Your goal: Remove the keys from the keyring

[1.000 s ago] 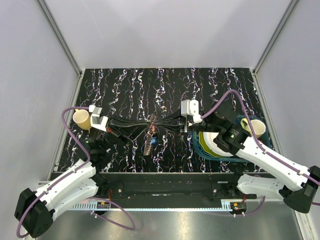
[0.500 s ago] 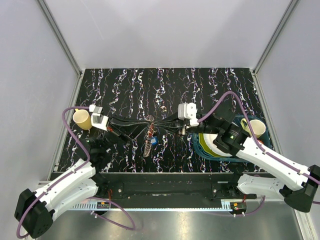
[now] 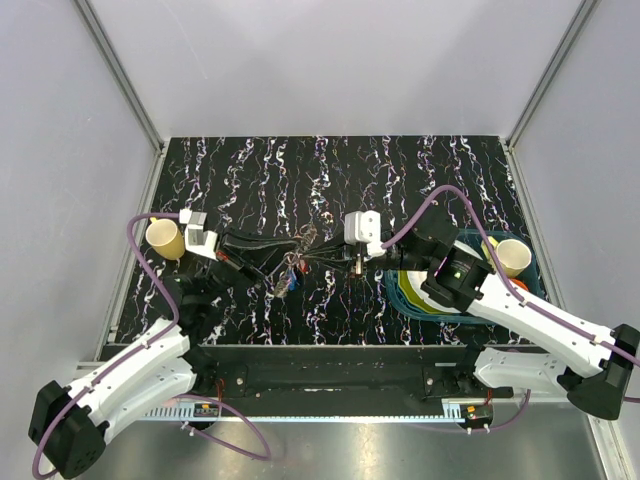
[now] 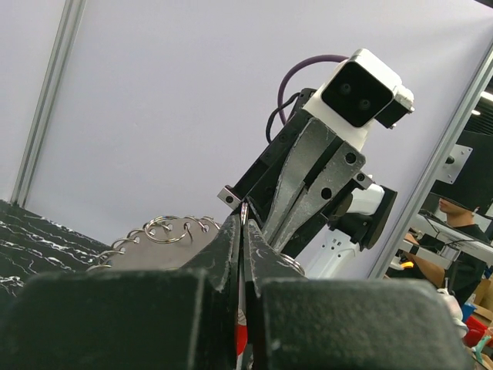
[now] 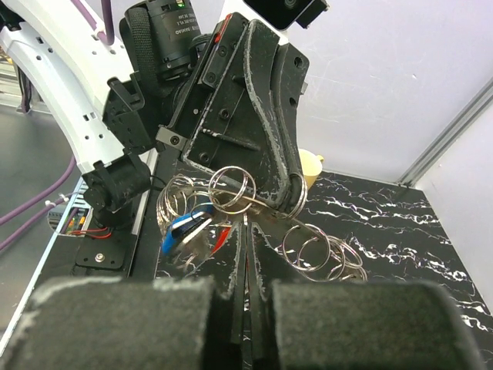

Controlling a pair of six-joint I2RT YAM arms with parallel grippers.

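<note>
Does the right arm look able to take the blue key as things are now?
Probably not yet. The right claw is shut on the keyring, like the left claw, so its jaws are not free. The blue key hangs near, uncovered.

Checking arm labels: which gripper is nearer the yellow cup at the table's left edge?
Left. The left gripper extends from beside the cup to the keyring; the right gripper meets it from the far side.

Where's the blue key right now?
The blue key hangs from the keyring, just left of the red key in the right wrist view, under the left gripper.
</note>
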